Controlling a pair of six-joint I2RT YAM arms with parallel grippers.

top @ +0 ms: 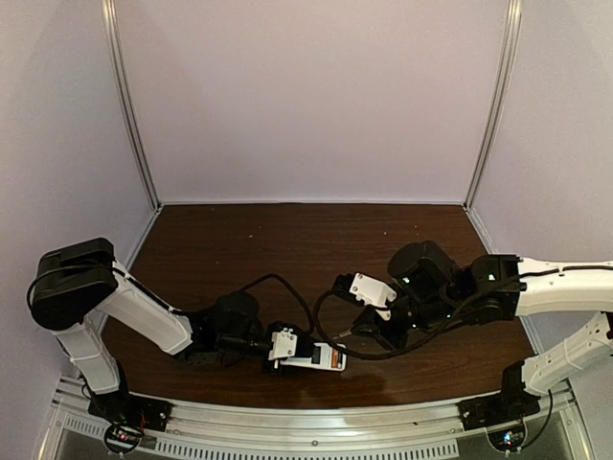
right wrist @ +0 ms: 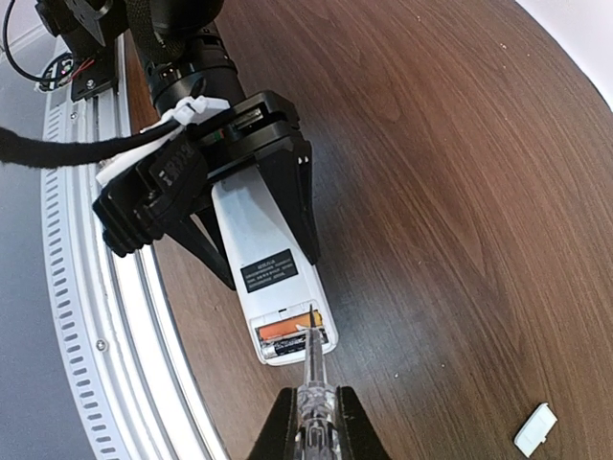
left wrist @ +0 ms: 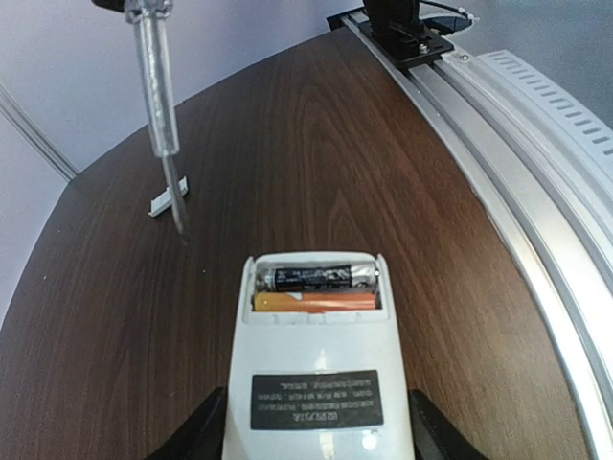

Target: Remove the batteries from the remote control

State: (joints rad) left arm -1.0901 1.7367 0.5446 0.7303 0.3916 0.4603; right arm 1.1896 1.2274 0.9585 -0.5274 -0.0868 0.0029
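Note:
The white remote control (left wrist: 321,364) is held back-up above the table, with my left gripper (left wrist: 319,436) shut on its sides. Its battery bay is open at the far end. It holds the dark battery (left wrist: 316,278) and the orange battery (left wrist: 316,301) side by side. My right gripper (right wrist: 311,426) is shut on a clear-handled screwdriver (right wrist: 311,369). In the right wrist view its tip lines up over the bay (right wrist: 292,337). In the left wrist view the screwdriver (left wrist: 158,105) hangs to the left of the remote, clear of the batteries. From above, the remote (top: 321,358) lies between both grippers.
A small flat white plastic piece (left wrist: 170,198) lies on the wood beyond the remote, also in the right wrist view (right wrist: 534,428). The metal rail (left wrist: 517,172) runs along the table's near edge beside the remote. Black cables (top: 287,287) loop over the table middle.

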